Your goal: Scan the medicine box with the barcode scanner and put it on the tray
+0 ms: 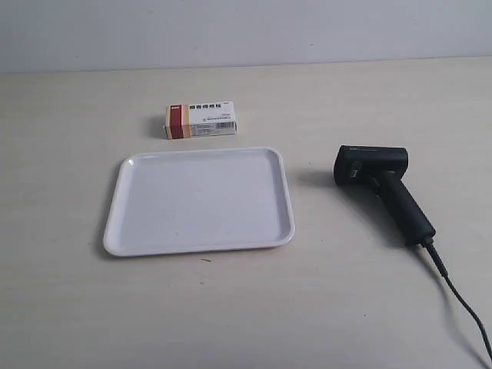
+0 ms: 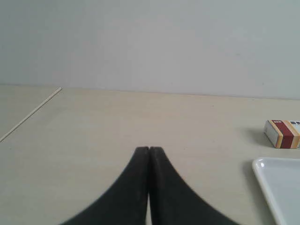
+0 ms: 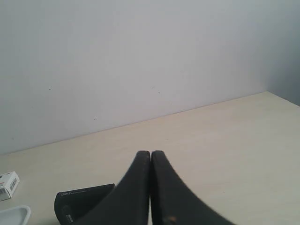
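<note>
1. Exterior view, starting at the left: the tray sat flat on the pale table, white, low rim, nothing on it
2. Just behind the tray's far edge was the medicine box, lying flat on the table, not touching the tray. Its red and tan band was on the end toward the view's left, printed text on the rest
3. Over to the right of the tray, well apart from it, the barcode scanner lay on its side. Boxy head pointed toward the tray, handle angled down to the lower right, and the cable trailed off toward the bottom right corner
4. No arm showed in the exterior view at all
5. Left wrist view: the left gripper had its two dark fingers pressed tip to tip, closed with nothing between them. It was above bare table; the medicine box and a corner of the tray were off to one side
6. Right wrist view: the right gripper was the same deal, fingers together and holding nothing. The scanner's head sat just beside it, with an end of the medicine box and a bit of tray rim at the frame edge
</note>
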### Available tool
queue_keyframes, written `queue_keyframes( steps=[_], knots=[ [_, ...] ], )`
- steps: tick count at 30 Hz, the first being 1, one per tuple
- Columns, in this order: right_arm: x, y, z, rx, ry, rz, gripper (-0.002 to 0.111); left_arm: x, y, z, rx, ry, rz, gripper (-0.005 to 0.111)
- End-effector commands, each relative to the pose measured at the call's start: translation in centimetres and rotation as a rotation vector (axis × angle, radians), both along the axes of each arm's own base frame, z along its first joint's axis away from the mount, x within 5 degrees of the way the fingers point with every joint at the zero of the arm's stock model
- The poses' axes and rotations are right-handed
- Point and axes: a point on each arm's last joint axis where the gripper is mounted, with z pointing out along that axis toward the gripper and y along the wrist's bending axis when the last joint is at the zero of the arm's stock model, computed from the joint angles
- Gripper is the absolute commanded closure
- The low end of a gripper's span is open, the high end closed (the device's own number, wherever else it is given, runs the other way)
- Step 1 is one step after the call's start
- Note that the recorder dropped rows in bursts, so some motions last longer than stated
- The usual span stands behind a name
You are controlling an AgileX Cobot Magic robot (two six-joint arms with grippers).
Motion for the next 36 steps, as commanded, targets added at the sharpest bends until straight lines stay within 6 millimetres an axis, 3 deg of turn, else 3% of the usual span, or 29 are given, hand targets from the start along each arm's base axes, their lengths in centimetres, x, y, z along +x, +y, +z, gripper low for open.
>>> queue_keyframes(
  steps=[1, 17, 20, 23, 26, 28, 30, 32, 33, 36],
  knots=[
    [0.0, 0.0, -0.1, -0.007, -0.006, -0.001, 0.108, 0.0, 0.0, 0.0, -0.001, -0.006, -0.001, 0.104],
    [0.0, 0.0, -0.1, -0.007, -0.006, -0.001, 0.108, 0.0, 0.0, 0.0, -0.018, -0.007, 0.001, 0.104],
    [0.0, 0.0, -0.1, -0.007, -0.006, -0.001, 0.108, 0.0, -0.1, 0.3, -0.265, -0.061, 0.016, 0.104],
    [0.0, 0.0, 0.0, 0.035, -0.006, 0.002, 0.108, 0.1, -0.1, 1.3, -0.463, -0.193, 0.012, 0.104],
    [0.0, 0.1, 0.1, 0.136, -0.013, 0.009, 0.108, 0.0, -0.1, 2.8, -0.410, -0.339, -0.023, 0.107],
    [0.0, 0.1, 0.3, 0.168, -0.031, 0.010, 0.108, 0.0, -0.2, 5.9, -0.376, -0.428, -0.055, 0.107],
    [0.0, 0.1, 0.4, 0.181, -0.049, 0.008, 0.108, 1.3, -0.1, 9.2, -0.345, -0.430, -0.061, 0.107],
    [0.0, 0.1, 0.4, 0.181, -0.045, 0.009, 0.108, 4.2, -0.2, 11.2, -0.312, -0.308, -0.063, 0.107],
    [0.0, 0.1, 0.4, 0.179, -0.043, 0.009, 0.108, 6.3, -0.2, 11.8, -0.292, -0.211, -0.069, 0.107],
    [0.0, 0.1, 0.3, 0.179, -0.034, 0.010, 0.108, 13.4, -1.5, 10.7, -0.232, 0.102, -0.114, 0.107]
  ],
)
